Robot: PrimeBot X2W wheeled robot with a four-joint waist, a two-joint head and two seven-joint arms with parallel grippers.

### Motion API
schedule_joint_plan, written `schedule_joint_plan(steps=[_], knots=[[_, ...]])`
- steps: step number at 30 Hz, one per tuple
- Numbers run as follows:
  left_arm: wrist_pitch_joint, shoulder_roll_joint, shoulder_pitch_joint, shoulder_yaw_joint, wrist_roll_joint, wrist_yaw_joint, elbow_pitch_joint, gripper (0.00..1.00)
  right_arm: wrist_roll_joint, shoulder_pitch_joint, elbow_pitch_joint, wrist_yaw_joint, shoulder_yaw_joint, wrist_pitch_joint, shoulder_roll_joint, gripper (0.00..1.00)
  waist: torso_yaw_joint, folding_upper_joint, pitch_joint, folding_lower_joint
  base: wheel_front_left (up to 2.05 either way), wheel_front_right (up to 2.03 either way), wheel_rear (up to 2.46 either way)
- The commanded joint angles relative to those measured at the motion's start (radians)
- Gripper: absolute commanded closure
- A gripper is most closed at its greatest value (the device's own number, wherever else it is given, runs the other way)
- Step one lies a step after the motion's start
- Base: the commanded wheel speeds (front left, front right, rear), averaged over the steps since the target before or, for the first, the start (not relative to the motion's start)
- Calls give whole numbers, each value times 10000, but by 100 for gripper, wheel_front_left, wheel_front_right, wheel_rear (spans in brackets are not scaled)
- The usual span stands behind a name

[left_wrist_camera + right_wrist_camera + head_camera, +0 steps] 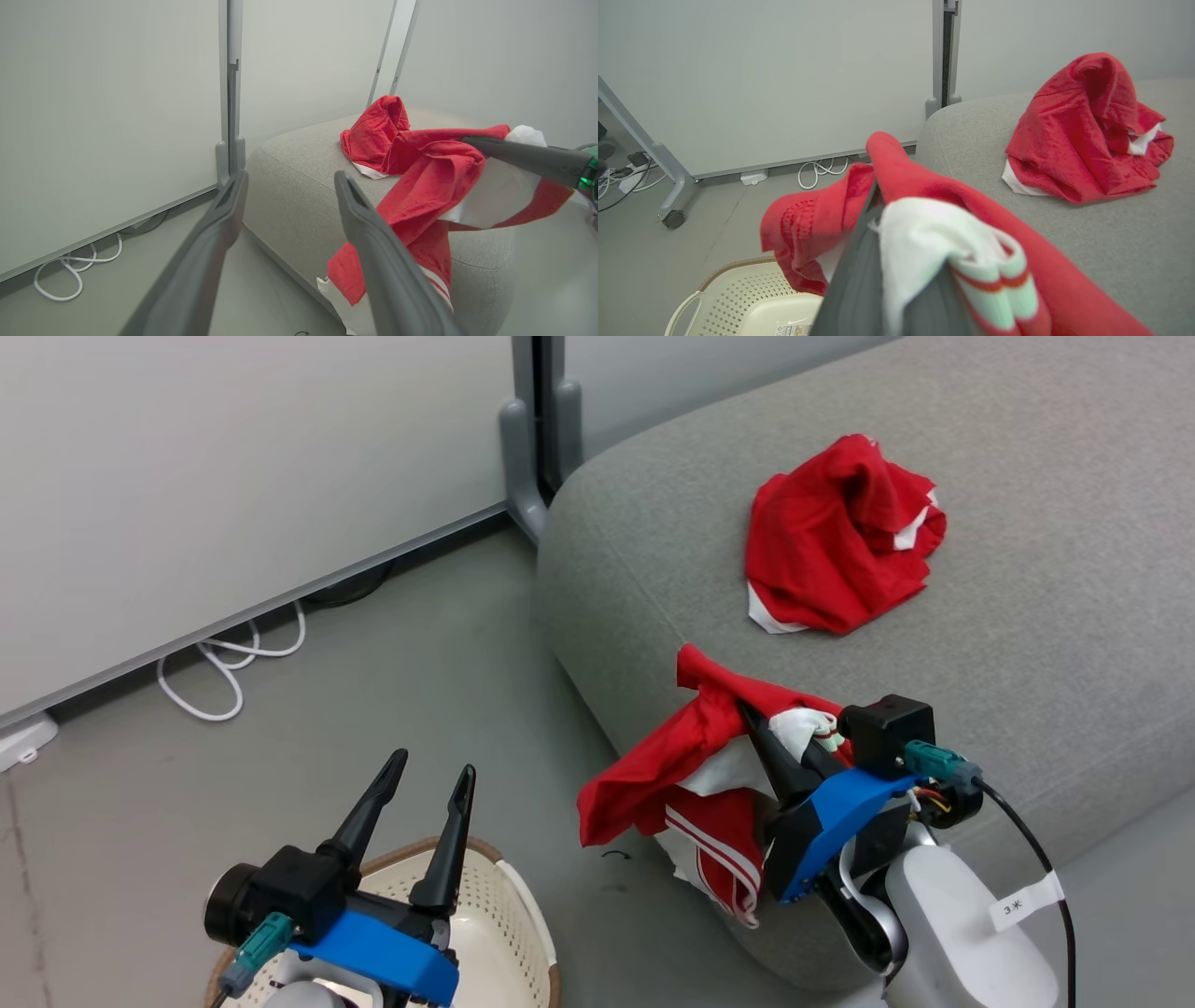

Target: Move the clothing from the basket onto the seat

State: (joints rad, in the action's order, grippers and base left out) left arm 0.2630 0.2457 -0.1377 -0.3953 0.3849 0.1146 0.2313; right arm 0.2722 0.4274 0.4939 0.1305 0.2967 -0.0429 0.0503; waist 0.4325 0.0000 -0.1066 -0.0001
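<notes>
Hanging at the edge of the seat (1027, 616) from the tightly closed right fingers (770, 756), the red garment (653, 765) could slide to the floor (420, 663) if released here, while the left fingers (369, 807) stand wide and empty above the basket (504, 915).

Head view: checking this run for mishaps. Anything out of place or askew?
The red garment pinched in the right gripper droops over the seat's front edge toward the floor. The other garment sits crumpled on the seat.
</notes>
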Motion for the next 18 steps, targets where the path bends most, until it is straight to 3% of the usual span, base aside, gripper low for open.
schedule_joint_plan(steps=[1, 9, 18], knots=[[26, -4, 64, 73, -64, 47, 30, 0, -41, -126, -109, 5, -13, 29, 4, 100, 391, 0, -100, 1, 0, 0, 0], [26, -17, -28, 150, -237, 117, 103, 0, -26, -530, -535, 5, -262, 91, 3, 100, 944, 0, -258, 1, 0, 0, 0], [26, 76, -160, 80, -313, 172, 146, 0, -99, -642, -856, 5, -498, 140, 3, 100, 854, 0, -414, 1, 0, 0, 0]])
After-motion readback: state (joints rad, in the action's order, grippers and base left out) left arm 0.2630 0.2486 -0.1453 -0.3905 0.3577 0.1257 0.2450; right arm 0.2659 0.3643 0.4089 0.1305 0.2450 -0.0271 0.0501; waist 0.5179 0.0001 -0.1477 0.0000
